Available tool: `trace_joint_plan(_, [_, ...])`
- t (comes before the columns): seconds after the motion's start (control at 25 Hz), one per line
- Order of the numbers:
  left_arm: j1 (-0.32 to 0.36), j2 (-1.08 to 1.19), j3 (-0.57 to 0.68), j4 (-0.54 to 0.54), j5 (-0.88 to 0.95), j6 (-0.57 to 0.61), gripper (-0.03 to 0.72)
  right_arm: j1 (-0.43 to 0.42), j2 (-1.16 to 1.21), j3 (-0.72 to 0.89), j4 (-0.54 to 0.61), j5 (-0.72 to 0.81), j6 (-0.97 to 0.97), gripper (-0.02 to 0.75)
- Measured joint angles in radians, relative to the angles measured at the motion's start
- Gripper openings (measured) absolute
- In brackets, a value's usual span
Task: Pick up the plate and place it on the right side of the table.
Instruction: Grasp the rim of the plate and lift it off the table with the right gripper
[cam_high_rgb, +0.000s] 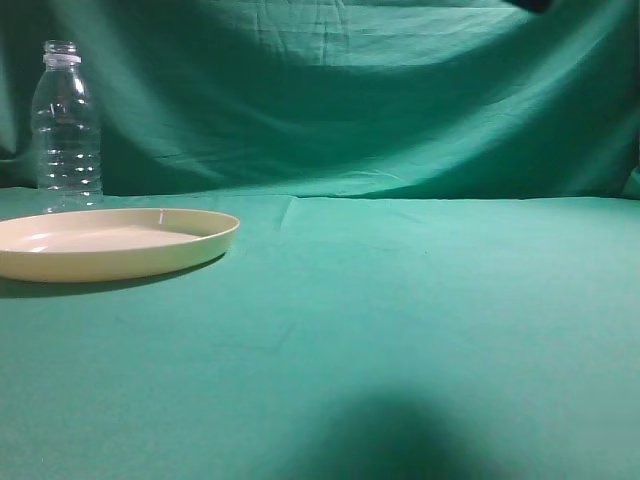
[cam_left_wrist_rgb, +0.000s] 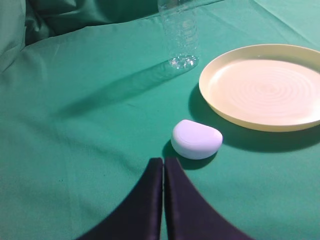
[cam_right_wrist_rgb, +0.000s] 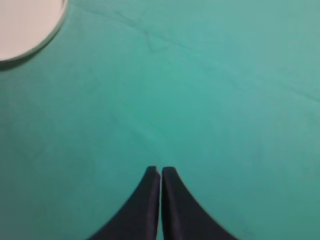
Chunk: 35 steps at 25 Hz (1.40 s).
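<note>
Smooth round cream plate (cam_high_rgb: 110, 243) on creased teal table (cam_high_rgb: 420, 320)

You see a smooth, plastic-looking cream plate (cam_high_rgb: 110, 243) with a soft sheen and faint concentric rings, on a table (cam_high_rgb: 420, 320) of matt teal cloth, lightly creased. The far-left bottle (cam_high_rgb: 66, 125) looks like clear ribbed plastic. The white pebble-shaped object (cam_left_wrist_rgb: 196, 139) looks smooth.

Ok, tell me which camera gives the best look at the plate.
The left wrist view: it looks down on the plate, showing its rim and inner rings, cut only at the right edge. The exterior view shows it edge-on at the left border. The right wrist view catches just a corner sliver.
</note>
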Motion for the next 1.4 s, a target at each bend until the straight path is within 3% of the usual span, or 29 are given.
trace_joint_plan(0.36, [0.0, 0.0, 0.0, 0.0, 0.0, 0.0, 0.0, 0.181, 0.423, -0.369, 0.005, 0.038, 0.007, 0.0])
trace_joint_plan(0.44, [0.0, 0.0, 0.0, 0.0, 0.0, 0.0, 0.0, 0.2, 0.505, -0.466, 0.022, 0.052, 0.007, 0.096])
trace_joint_plan(0.52, [0.0, 0.0, 0.0, 0.0, 0.0, 0.0, 0.0, 0.206, 0.547, -0.511, 0.038, 0.056, 0.007, 0.133])
trace_joint_plan(0.56, [0.0, 0.0, 0.0, 0.0, 0.0, 0.0, 0.0, 0.211, 0.581, -0.546, 0.055, 0.061, 0.007, 0.185])
trace_joint_plan(0.6, [0.0, 0.0, 0.0, 0.0, 0.0, 0.0, 0.0, 0.217, 0.658, -0.625, 0.094, 0.066, 0.007, 0.309])
trace_joint_plan(0.76, [0.0, 0.0, 0.0, 0.0, 0.0, 0.0, 0.0, 0.235, 0.791, -0.759, 0.127, 0.068, 0.005, 0.48])
trace_joint_plan(1.0, [0.0, 0.0, 0.0, 0.0, 0.0, 0.0, 0.0, 0.251, 0.93, -0.872, 0.13, 0.068, 0.005, 0.491])
trace_joint_plan(1.4, [0.0, 0.0, 0.0, 0.0, 0.0, 0.0, 0.0, 0.252, 0.988, -0.884, 0.045, 0.022, 0.007, 0.491])
